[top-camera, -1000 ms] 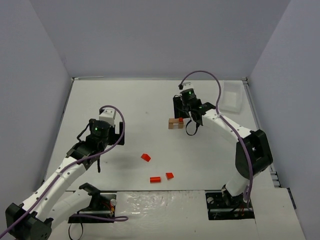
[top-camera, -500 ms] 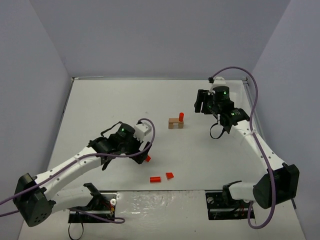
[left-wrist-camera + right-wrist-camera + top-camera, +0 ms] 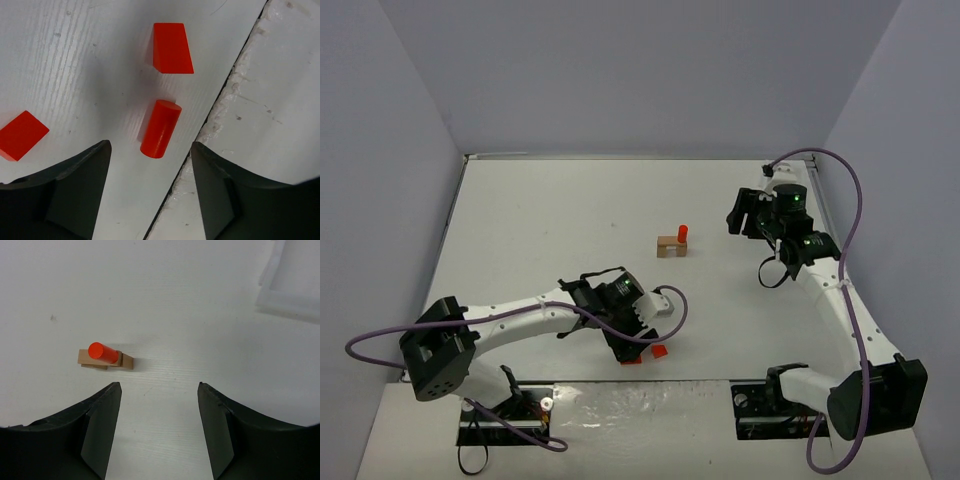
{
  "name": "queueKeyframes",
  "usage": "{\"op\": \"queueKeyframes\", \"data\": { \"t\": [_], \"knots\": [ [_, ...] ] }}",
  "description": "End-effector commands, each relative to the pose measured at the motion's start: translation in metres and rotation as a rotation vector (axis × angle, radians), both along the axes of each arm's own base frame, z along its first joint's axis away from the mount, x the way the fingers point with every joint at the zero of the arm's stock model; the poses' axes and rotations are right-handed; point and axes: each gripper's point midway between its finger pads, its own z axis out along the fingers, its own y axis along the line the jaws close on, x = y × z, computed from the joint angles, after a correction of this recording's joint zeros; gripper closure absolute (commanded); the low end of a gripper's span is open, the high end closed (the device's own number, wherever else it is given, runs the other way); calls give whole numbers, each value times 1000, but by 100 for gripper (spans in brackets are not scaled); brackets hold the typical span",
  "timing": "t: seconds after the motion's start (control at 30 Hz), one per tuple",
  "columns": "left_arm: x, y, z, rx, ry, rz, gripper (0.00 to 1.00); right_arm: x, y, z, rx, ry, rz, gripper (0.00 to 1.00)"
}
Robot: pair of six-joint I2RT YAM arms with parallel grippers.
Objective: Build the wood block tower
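The tower's beginning stands mid-tabletop [image 3: 570,220]: a tan rectangular wooden block [image 3: 127,361] lies flat with a bright red-orange cylinder [image 3: 102,352] upright on it. The right hand [image 3: 160,405] hangs well apart from it, its fingers spread and empty, with the white rectangular tray [image 3: 295,287] off to its side. Near the tabletop's near edge, the left hand [image 3: 150,165] hovers over a second red-orange cylinder [image 3: 160,128] lying on its side. Its fingers are spread to either side and touch nothing. One red-orange wedge [image 3: 172,48] lies just beyond the cylinder and another wedge [image 3: 21,135] lies off to the side. These pieces look light, rigid and smooth. The lying cylinder will likely roll if nudged, so the pinch belongs squarely across its round sides at mid-length. The wedges' sloped faces would probably slip, so their flat parallel sides suit a grip better.
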Motion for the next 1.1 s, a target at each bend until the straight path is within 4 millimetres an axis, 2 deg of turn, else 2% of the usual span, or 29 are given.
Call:
{"op": "queueKeyframes", "data": {
  "t": [0.0,0.3,0.67,1.07],
  "knots": [
    [5,-16,20,-61,-47,-38,43,2,0,20,24,-71,20,40],
    [0,-13,-5,42,-61,15,44,2,-2,22,29,-75,24,40],
    [10,-2,-18,107,-137,106,49,1,-1,16,36,-60,33,40],
    [-6,-4,-31,146,-84,77,51,2,-1,14,39,-53,34,40]
  ]
}}
